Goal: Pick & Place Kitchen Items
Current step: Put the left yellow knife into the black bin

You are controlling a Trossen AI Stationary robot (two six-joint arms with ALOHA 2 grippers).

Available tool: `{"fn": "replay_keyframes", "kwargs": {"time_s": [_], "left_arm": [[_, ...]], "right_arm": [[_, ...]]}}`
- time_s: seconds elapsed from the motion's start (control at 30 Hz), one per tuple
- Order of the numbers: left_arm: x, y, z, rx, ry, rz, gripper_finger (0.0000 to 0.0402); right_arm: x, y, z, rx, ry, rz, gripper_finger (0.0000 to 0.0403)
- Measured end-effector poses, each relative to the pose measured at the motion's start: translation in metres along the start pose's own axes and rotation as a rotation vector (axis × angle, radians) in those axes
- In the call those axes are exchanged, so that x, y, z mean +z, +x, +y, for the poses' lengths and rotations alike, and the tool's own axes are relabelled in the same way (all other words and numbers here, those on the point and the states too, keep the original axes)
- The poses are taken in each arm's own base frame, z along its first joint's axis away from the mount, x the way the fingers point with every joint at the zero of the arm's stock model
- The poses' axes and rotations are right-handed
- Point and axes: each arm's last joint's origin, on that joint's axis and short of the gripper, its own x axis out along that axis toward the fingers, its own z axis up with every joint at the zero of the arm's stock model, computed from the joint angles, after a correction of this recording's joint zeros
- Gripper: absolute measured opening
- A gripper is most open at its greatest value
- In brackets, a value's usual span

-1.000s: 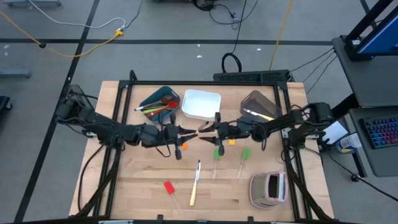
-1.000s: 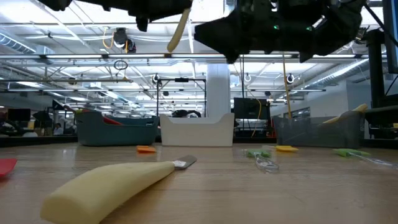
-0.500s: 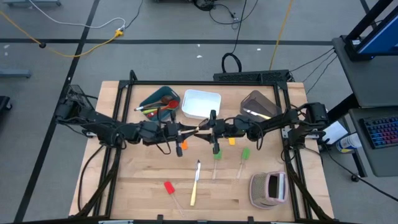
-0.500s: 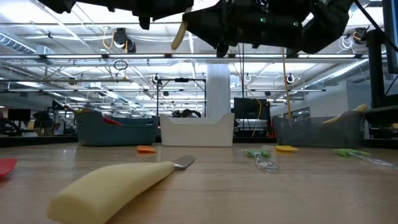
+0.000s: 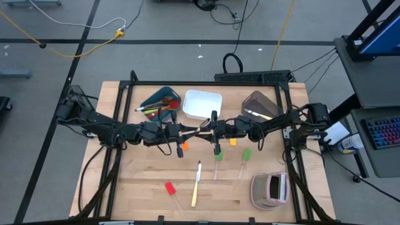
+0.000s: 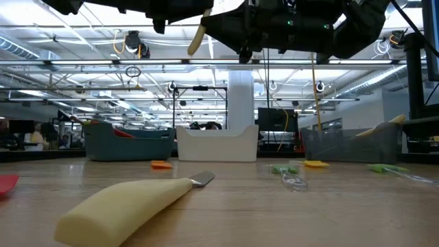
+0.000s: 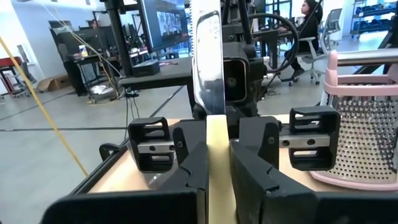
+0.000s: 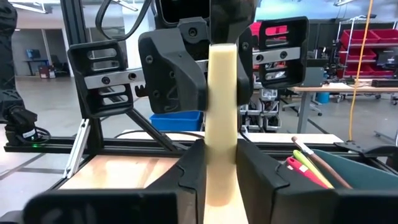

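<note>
Handover is underway above mid-table: left gripper [image 5: 182, 131] is clamping the pale-handled steel-bladed knife [image 7: 209, 93] by its handle, long axis roughly upright in front of the right gripper [image 5: 207, 130], which is also pinching it.

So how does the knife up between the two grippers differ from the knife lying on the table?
The held knife hangs in the air, clamped by the left gripper and the right gripper; the loose knife lies flat on the table, untouched. The held knife stands roughly upright, while the loose knife points its blade towards the bins. Both have a pale handle and a metal blade.
</note>
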Motion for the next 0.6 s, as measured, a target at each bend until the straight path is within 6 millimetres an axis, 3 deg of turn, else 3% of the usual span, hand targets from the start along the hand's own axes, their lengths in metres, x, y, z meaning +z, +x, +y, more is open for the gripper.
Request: {"fn": "replay_keyframes", "kwargs": {"time_s": [0.2, 0.47, 0.6], "left_arm": [[0.0007, -0.0002, -0.0007, -0.002, 0.001, -0.004, 0.0035], [0.0014, 0.0001, -0.0001, 0.001, 0.001, -0.011, 0.0035], [0.0012, 0.0001, -0.0001, 0.001, 0.002, -0.008, 0.0035]], "right_arm": [[0.0023, -0.0001, 0.0001, 0.001, -0.020, -0.025, 0.0066], [0.0058, -0.0004, 0.0003, 0.003, -0.036, -0.062, 0.0129], [0.0075, 0.0011, 0.0002, 0.003, -0.046, -0.064, 0.0141]]}}
